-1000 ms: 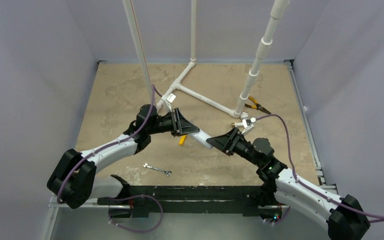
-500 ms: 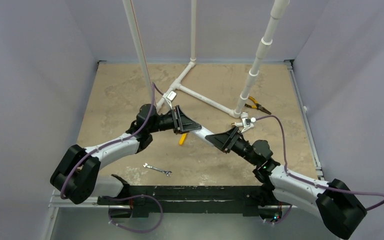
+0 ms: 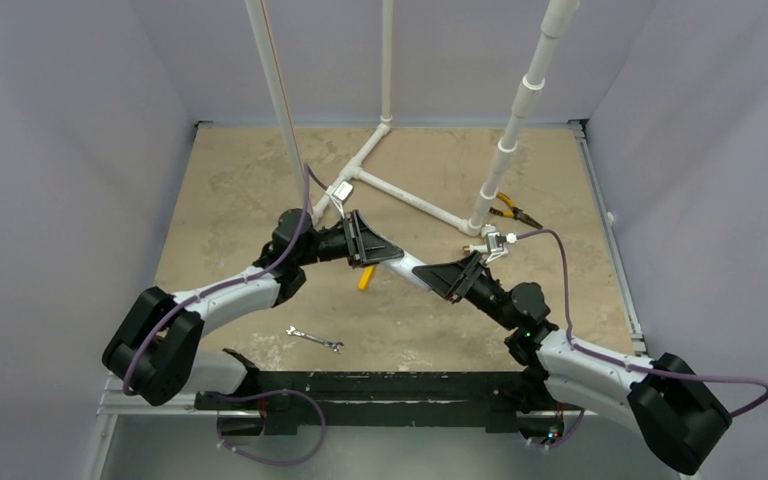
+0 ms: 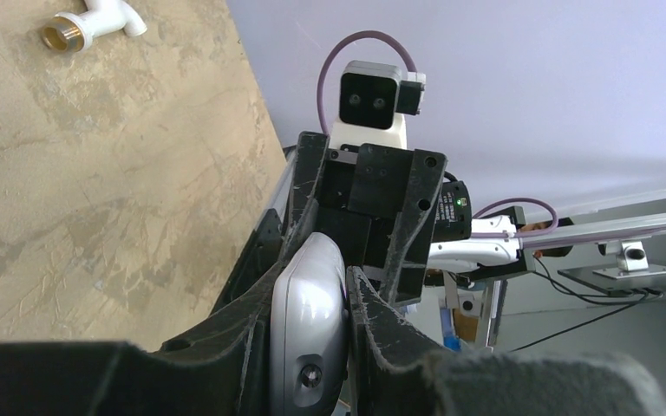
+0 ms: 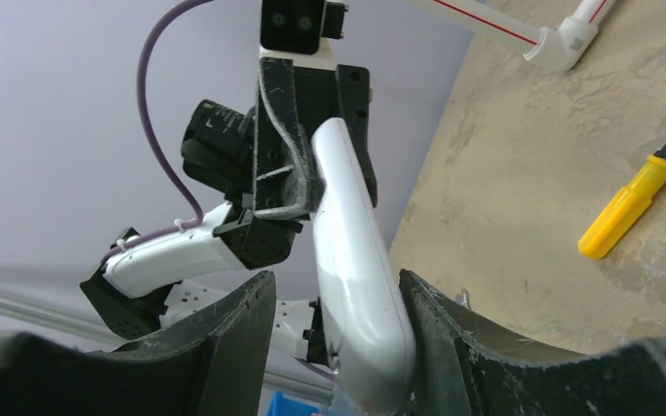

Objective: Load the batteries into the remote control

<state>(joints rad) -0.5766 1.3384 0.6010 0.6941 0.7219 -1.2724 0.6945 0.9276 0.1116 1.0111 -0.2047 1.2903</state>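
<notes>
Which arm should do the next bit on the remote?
Probably the right. The left pincer is clamped on one end of the remote control, holding it in the air. The right pincer sits loosely round the other end, with a gap showing, so it's free to work.

You have open surface [image 3: 220, 190] left of the pipes [image 3: 400, 190], which rise close behind the remote [image 3: 411, 268]. A screwdriver [image 3: 365, 277] lies under it, a wrench [image 3: 316, 340] nearer the front, pliers [image 3: 512, 210] far right.

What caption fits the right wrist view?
Left gripper clamps the far end of a slim white plastic remote control whose near end sits inside the open right gripper.
</notes>
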